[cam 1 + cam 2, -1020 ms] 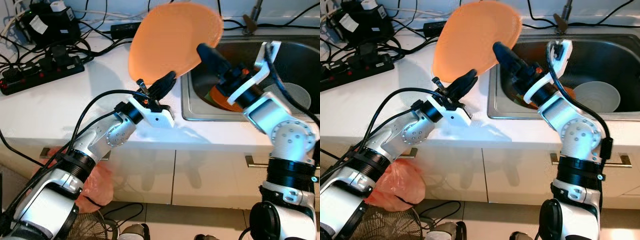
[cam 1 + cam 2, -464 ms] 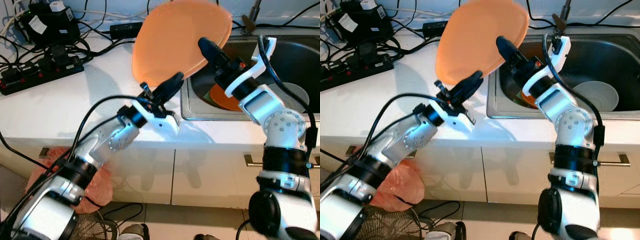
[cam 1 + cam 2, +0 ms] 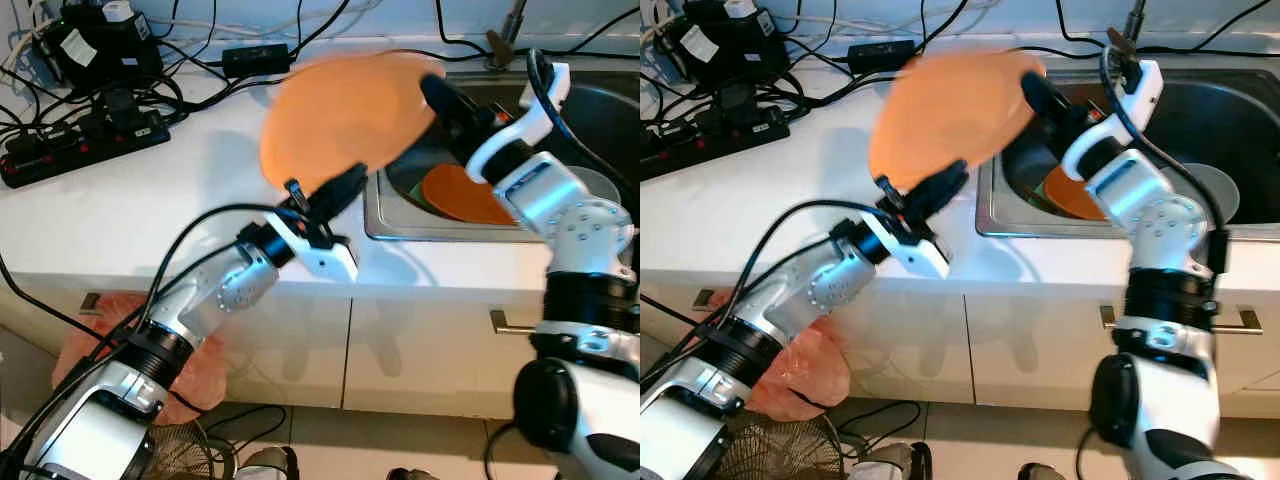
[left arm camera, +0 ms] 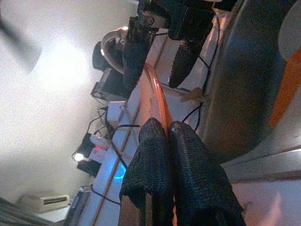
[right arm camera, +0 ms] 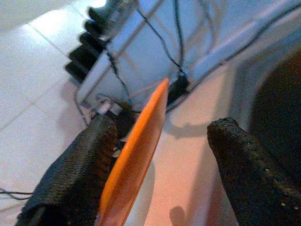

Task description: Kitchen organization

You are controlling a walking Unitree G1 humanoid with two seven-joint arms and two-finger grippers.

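Orange plate (image 3: 345,115) hangs over the counter (image 3: 130,205) beside the sink (image 3: 400,215), its near rim pinched by the left claw (image 3: 335,190); the spread right claw (image 3: 445,95) straddles its far rim.

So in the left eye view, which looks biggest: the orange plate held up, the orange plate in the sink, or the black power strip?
1. Held orange plate, though it is raised nearer the camera.
2. Black power strip.
3. Orange plate in the sink, partly hidden by the right arm.
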